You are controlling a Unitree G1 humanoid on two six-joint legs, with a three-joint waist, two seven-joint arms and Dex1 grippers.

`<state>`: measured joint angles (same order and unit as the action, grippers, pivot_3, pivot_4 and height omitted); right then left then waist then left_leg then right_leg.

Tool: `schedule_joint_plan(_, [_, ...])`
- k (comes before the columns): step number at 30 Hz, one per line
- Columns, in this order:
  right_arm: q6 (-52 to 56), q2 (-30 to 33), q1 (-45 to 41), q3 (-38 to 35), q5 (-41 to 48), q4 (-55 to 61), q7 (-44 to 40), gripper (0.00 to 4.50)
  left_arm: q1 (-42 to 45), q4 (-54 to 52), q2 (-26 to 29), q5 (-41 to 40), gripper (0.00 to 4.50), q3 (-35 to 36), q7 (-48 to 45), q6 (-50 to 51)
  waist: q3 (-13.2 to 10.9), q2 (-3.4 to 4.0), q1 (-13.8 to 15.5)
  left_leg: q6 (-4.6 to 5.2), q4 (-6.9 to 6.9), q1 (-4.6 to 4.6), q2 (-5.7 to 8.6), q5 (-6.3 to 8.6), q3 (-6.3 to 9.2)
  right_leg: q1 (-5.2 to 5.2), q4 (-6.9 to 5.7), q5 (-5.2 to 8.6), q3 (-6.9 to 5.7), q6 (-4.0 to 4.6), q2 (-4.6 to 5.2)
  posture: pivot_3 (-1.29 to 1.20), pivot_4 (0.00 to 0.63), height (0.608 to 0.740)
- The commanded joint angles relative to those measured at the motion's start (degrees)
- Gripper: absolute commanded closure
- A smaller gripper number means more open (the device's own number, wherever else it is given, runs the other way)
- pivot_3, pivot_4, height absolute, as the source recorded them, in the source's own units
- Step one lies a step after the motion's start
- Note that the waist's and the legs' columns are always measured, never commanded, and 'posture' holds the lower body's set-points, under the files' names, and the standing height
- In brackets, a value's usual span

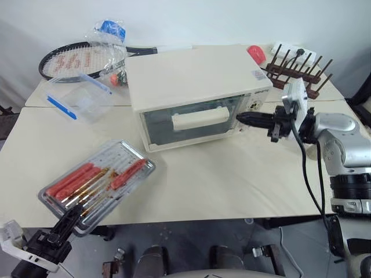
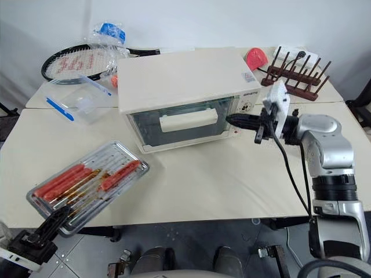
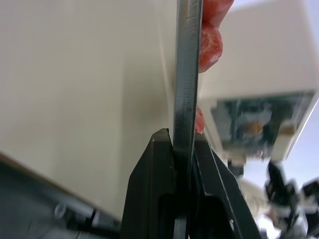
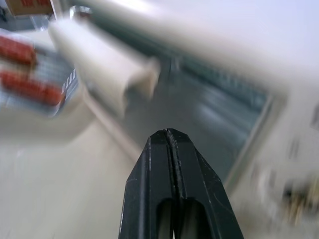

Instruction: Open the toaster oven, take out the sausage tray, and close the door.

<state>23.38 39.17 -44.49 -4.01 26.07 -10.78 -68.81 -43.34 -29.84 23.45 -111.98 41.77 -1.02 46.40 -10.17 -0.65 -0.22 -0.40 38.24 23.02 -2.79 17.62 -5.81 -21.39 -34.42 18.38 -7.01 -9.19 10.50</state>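
Left jaws [image 3: 184, 149] clamping sausage tray [image 1: 98, 185], right jaws [image 1: 240, 117] closed

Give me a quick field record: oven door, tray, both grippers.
oven: cream-white boxy toaster oven on the table
door: clear glass door with bar handle, up against the oven front
tray: shallow silver metal sausage tray at the table's near edge
left gripper: shut on the tray's rim
right gripper: shut, empty, at the door's right end

Makeshift lab tabletop [image 1: 232, 185] (toaster oven [image 1: 191, 81], tennis racket [image 1: 75, 59], dish rack [image 1: 298, 72]), plain white wall.
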Motion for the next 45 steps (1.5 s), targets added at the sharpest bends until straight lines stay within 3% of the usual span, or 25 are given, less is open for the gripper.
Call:
schedule_joint_plan(1, [0.72,-0.50,-2.24,-0.82,1.47,0.72,0.15,4.47,-1.78,0.75,1.71,-1.02,4.50,0.43,-3.10,2.07,0.00,0.00,0.10,0.00,0.01,0.05,0.00,0.00,0.00,-0.08,-0.04,0.00,0.00,0.00,0.00,0.00,0.150,0.740])
schedule_joint_plan(15, [0.80,-1.70,-5.24,-0.09,0.82,-0.04,-0.08,4.47,-6.01,2.74,8.88,-1.02,4.50,-1.52,-10.50,8.11,-0.01,0.02,-0.06,-0.01,-0.02,0.08,-0.04,0.00,-0.17,-0.25,-0.09,0.00,0.14,0.00,-0.04,0.00,0.150,0.740])
schedule_joint_plan(21, [7.57,2.88,-1.49,-0.44,3.11,8.08,-1.46,4.47,-1.45,2.65,12.61,-1.02,4.50,-7.43,-10.20,8.43,-0.02,0.04,0.22,0.00,-0.03,0.08,-0.03,0.00,-0.17,-0.25,-0.09,0.00,0.16,0.00,-0.04,0.00,0.150,0.740])
schedule_joint_plan(31, [14.94,14.63,15.67,-4.98,8.66,23.42,-4.22,4.47,23.08,10.20,17.90,-1.02,4.50,-22.04,-5.68,11.59,-0.02,0.07,0.35,-0.01,-0.01,0.05,-0.02,-0.01,-0.16,-0.23,-0.20,0.00,0.20,-0.01,-0.04,0.00,0.150,0.740])
schedule_joint_plan(38, [14.68,15.81,24.14,-9.31,8.98,28.33,-0.29,4.47,40.45,20.94,17.66,-1.02,4.50,-32.27,-4.07,17.81,-0.02,0.06,0.21,-0.02,0.01,0.00,-0.01,-0.02,-0.21,-0.24,-0.32,-0.02,0.25,-0.05,-0.04,0.00,0.150,0.740])
schedule_joint_plan(45, [16.94,15.36,31.74,-15.08,11.88,35.00,4.56,4.47,54.63,32.08,13.06,1.96,4.50,-41.31,-2.10,20.88,-0.02,0.06,1.48,-0.01,0.12,-0.03,0.02,-0.06,-0.19,-0.19,-0.37,-0.04,0.27,-0.09,-0.04,0.00,0.150,0.740])
